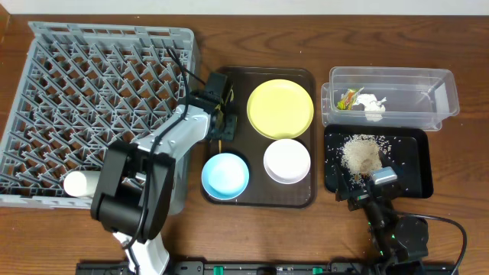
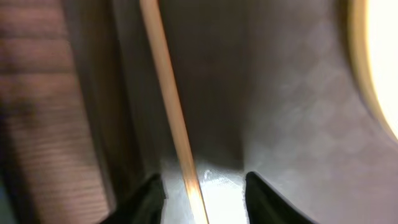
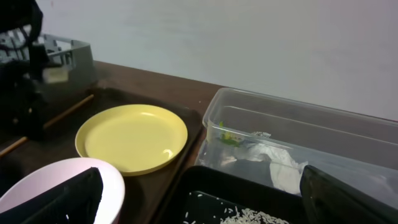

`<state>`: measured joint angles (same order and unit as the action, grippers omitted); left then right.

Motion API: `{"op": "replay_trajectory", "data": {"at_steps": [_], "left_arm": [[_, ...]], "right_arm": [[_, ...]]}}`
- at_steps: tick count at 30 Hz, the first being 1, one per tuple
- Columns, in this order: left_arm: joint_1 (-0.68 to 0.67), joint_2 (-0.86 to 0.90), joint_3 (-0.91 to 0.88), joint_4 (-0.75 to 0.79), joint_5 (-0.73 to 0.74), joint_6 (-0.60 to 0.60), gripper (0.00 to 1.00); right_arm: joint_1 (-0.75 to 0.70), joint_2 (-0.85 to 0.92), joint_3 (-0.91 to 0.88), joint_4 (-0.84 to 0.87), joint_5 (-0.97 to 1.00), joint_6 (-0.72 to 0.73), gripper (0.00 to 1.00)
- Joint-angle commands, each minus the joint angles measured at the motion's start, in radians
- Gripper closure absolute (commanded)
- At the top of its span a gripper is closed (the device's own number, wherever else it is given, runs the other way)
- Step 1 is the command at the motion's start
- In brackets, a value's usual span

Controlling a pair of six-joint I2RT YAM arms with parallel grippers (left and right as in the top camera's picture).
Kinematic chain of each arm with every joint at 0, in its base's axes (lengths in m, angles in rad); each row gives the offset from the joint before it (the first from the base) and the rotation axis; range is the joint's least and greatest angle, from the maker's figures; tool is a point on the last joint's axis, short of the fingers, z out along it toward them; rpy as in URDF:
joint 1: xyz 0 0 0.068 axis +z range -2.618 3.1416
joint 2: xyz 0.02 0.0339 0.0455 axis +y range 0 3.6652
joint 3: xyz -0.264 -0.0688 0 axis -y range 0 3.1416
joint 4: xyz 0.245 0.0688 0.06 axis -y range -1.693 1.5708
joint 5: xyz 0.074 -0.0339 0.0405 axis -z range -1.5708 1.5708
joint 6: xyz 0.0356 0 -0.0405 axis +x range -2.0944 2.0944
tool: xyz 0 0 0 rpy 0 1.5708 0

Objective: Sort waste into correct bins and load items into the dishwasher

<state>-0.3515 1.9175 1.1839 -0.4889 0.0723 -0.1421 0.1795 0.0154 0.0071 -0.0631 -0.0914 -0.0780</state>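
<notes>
One chopstick (image 2: 169, 102), within left gripper (image 2: 205, 196) gap, jaws parted

The left claw (image 1: 221, 116) hangs over the brown tray (image 1: 257, 192), near the yellow plate (image 1: 280, 108).

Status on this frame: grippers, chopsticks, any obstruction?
Left gripper open, straddling a chopstick on the brown tray. Right gripper open, empty, over the black tray. Nothing blocking the pick.

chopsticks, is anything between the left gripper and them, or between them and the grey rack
Nothing visible. A chopstick lies on the brown tray between the open fingers of the left gripper. The grey rack sits directly beside that tray, so only the tray's rim and the rack's wall would need clearing.
</notes>
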Motion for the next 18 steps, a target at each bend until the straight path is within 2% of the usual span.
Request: {"op": "replay_trajectory", "data": {"at_steps": [1, 3, 5, 6, 14, 18], "left_arm": [[-0.002, 0.032, -0.005, 0.002, 0.0, -0.005, 0.66], [-0.002, 0.039, -0.005, 0.002, -0.001, -0.005, 0.75], [-0.002, 0.039, -0.005, 0.002, 0.0, -0.005, 0.89], [-0.002, 0.034, -0.004, 0.002, 0.015, -0.005, 0.92], [0.0, -0.083, 0.082, -0.071, 0.047, -0.003, 0.92], [0.0, -0.222, 0.095, -0.102, -0.036, 0.019, 0.92]], "right_arm": [[-0.009, -0.008, -0.002, -0.004, -0.006, -0.009, 0.01], [-0.009, -0.008, -0.002, -0.003, -0.006, -0.009, 0.01], [-0.009, -0.008, -0.002, -0.004, -0.006, -0.009, 0.01], [-0.009, -0.008, -0.002, -0.004, -0.006, -0.009, 0.01], [-0.009, -0.008, -0.002, -0.003, -0.006, -0.009, 0.01], [-0.009, -0.008, -0.002, -0.003, -0.006, -0.009, 0.01]]}}
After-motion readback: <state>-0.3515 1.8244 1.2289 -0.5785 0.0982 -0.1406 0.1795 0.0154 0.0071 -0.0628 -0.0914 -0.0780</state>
